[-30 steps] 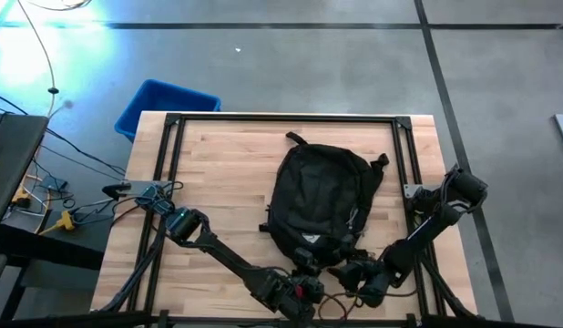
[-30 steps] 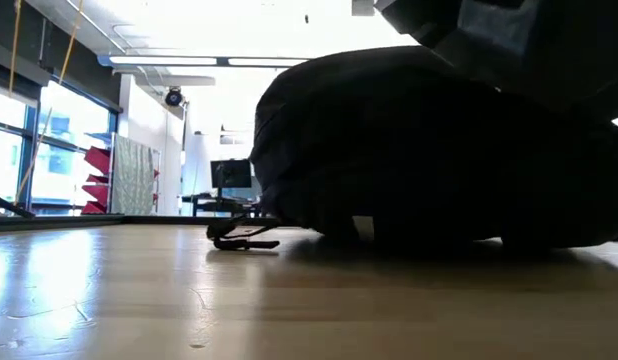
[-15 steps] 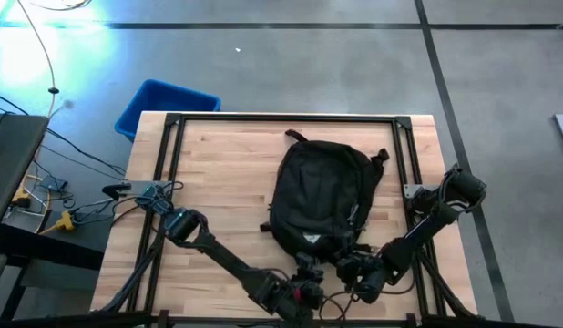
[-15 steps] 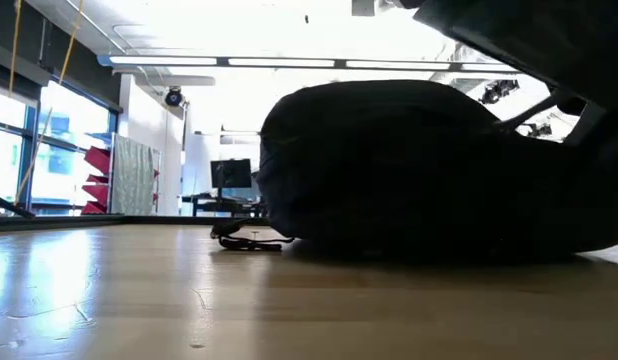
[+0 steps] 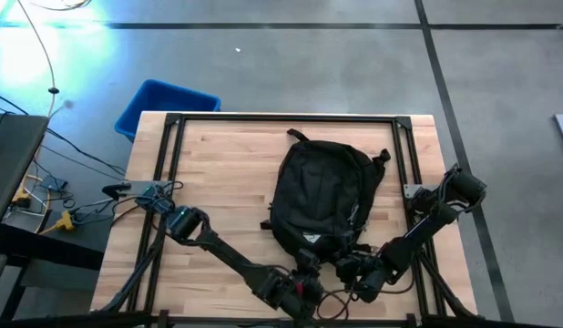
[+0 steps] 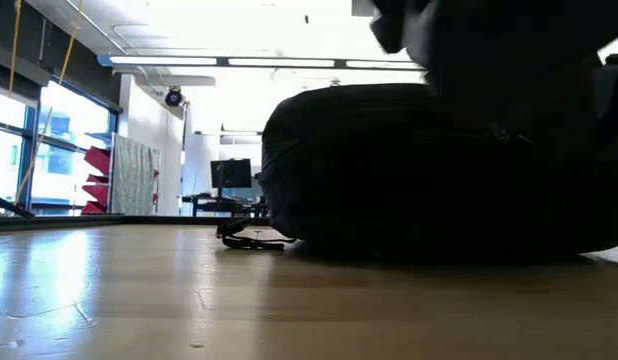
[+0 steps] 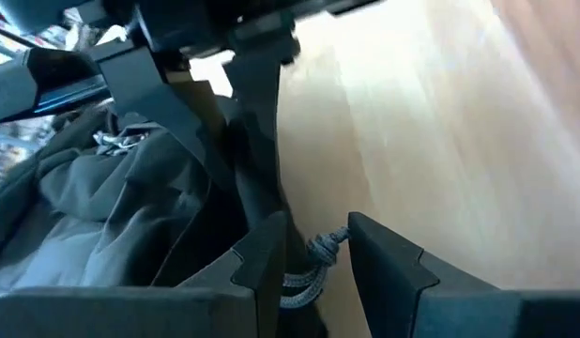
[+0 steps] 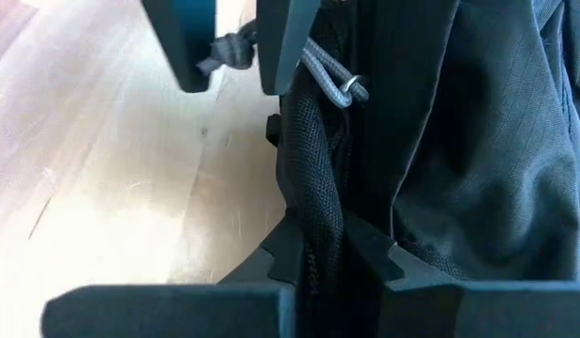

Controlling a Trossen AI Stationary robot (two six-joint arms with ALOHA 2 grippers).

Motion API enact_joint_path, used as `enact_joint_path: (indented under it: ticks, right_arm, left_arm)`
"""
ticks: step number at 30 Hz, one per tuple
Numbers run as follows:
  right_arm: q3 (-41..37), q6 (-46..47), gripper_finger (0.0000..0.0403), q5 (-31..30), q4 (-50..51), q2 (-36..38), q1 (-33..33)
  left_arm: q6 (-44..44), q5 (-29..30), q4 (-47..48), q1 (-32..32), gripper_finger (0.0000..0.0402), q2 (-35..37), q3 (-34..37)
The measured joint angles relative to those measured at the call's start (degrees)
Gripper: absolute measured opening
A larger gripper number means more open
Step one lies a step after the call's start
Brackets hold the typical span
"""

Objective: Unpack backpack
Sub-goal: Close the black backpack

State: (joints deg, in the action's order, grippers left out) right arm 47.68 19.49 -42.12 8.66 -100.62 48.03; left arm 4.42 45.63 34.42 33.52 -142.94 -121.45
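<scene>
Lying flat on the table (image 5: 218, 173), the backpack (image 5: 320, 196) was the biggest thing there, its top loop pointing away from the arms and a blue bin (image 5: 163, 105) standing on the floor beyond the table's far left corner. Both arms worked at the bag's near end. The right gripper (image 8: 323, 249) was clamped shut on a black fabric edge of the bag, beside the zipper. The left gripper (image 7: 318, 253) was closing, about a quarter open, around a grey cord pull (image 7: 313, 258), not yet pinching it.

To do this well, I'd judge the left fingers should close squarely on the cord before any pull, and then draw it along the zipper line while the right keeps the fabric taut; a sideways tug would likely just drag the soft bag across the wood.

From where I stood much was hidden. The low view showed only the bag's dark bulk, and whatever was inside couldn't be seen. Whether the zipper had opened at all, I couldn't tell.
</scene>
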Motion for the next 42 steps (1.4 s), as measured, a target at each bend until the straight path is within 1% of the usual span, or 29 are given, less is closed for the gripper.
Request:
enact_joint_path:
  ticks: [4, 6, 8, 10, 12, 17, 22, 25, 26, 28, 29, 33, 34, 35, 38, 42]
  right_arm:
    - [0.0, 0.0, 0.0023, 0.3, 0.0, 0.0, 0.0]
    - [0.0, 0.0, 0.0023, 0.4, -0.1, 0.0, 0.0]
    - [0.0, 0.0, 0.0023, 0.4, -0.1, 0.0, 0.0]
    - [0.0, 0.0, 0.0023, 0.4, -0.1, 0.0, 0.0]
    - [0.0, 0.0, 0.0023, 0.6, -0.1, 0.0, 0.0]
    - [0.1, 0.0, 0.0023, 0.7, -0.3, 0.0, 0.0]
    - [0.2, -0.2, 0.0021, 0.0, -0.5, 0.0, 0.6]
    - [0.2, -0.2, 0.0018, -0.7, -0.7, 0.0, 1.1]
    - [0.2, -0.3, 0.0018, -0.6, 0.0, 0.1, 1.3]
    - [0.2, -0.2, 0.0017, 0.0, 0.5, 0.1, 1.8]
    - [0.2, -0.1, 0.0017, 0.3, 0.9, 0.1, 2.0]
    - [0.2, 1.4, 0.0016, 0.8, 3.2, 0.1, 3.4]
    - [0.2, 1.6, 0.0016, 0.6, 3.5, 0.2, 3.6]
    - [0.2, 1.5, 0.0016, 0.4, 3.8, 0.2, 3.9]
    - [0.2, 1.5, 0.0017, 0.4, 3.8, 0.2, 4.1]
    - [0.2, 1.3, 0.0032, 0.4, 3.9, 0.2, 3.7]
  left_arm:
    - [0.8, 1.3, 1.0, 0.4, 0.0079, -0.2, 0.1]
    - [0.8, 3.1, 1.5, 0.9, 0.0070, -0.2, 0.1]
    - [1.4, 5.4, 2.4, 1.4, 0.0057, -0.2, 0.1]
    - [1.8, 5.4, 3.6, 2.0, 0.0036, -0.2, 0.1]
    - [0.1, 4.7, 5.6, 2.6, 0.0014, -0.2, 0.1]
    - [-6.9, 5.1, 12.4, 4.0, 0.0005, -0.2, 0.1]
    - [-19.7, 9.7, 26.7, 5.2, 0.0002, 0.0, 0.1]
    - [-28.1, 11.1, 34.2, 5.7, 0.0002, 0.1, -0.1]
    - [-30.1, 10.6, 37.9, 5.9, 0.0002, 0.1, 0.1]
    - [-34.9, 10.3, 41.3, 6.5, 0.0001, 0.1, 0.1]
    - [-37.5, 10.1, 45.3, 6.7, 0.0001, 0.1, 0.1]
    - [-49.2, 9.3, 55.4, 7.9, 0.0001, 0.1, 0.1]
    - [-51.4, 9.4, 56.1, 8.1, 0.0001, 0.1, 0.2]
    - [-51.8, 9.8, 55.6, 8.3, 0.0000, 0.1, 0.2]
    - [-50.3, 11.0, 53.5, 8.6, 0.0000, 0.1, 0.3]
    - [-45.4, 9.9, 48.3, 7.8, 0.0000, 0.1, 0.1]
